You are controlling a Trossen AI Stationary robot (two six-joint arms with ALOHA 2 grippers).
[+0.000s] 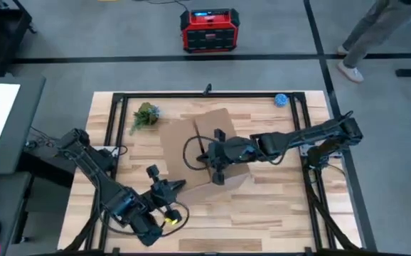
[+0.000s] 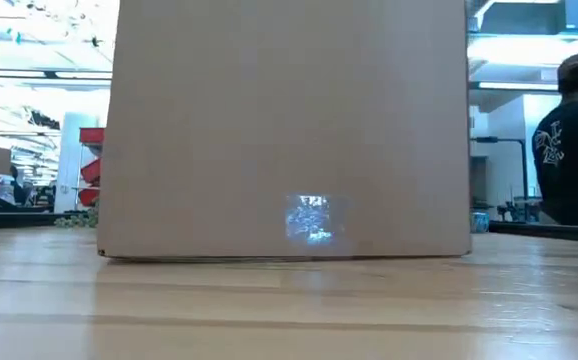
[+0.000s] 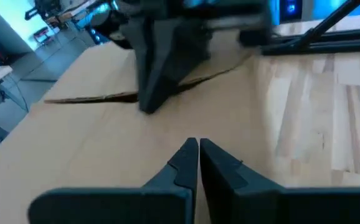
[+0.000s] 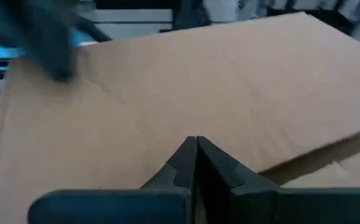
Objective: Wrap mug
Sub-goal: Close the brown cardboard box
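Across the middle of my pale wooden desk (image 1: 262,206) stands a brown cardboard box. My right claw (image 1: 218,173) sits on its near right part with the fingers (image 4: 195,162) pressed together, tips meeting over the box and gripping nothing that I can see. My left claw (image 1: 179,186) rests near the desk's front edge, just left of the box, its fingers (image 3: 195,163) also clenched shut and empty above the brown cardboard.

A black frame (image 1: 205,95) rims the desk. Toward the far left corner lies a small green plant (image 1: 145,115), and near the far right corner a small blue object (image 1: 281,99) that I cannot identify. Beyond the desk, on the grey floor, stands a red and black box (image 1: 209,30), and a person's leg and shoe (image 1: 351,70) show at the far right.

From desk height, the side of the box stands like a brown wall (image 2: 289,130) filling most of that view, with a bright patch of shiny tape low down. A person in a cap (image 2: 574,140) stands at the right behind it. The mug itself is nowhere visible to me; I cannot tell whether it is inside the box.
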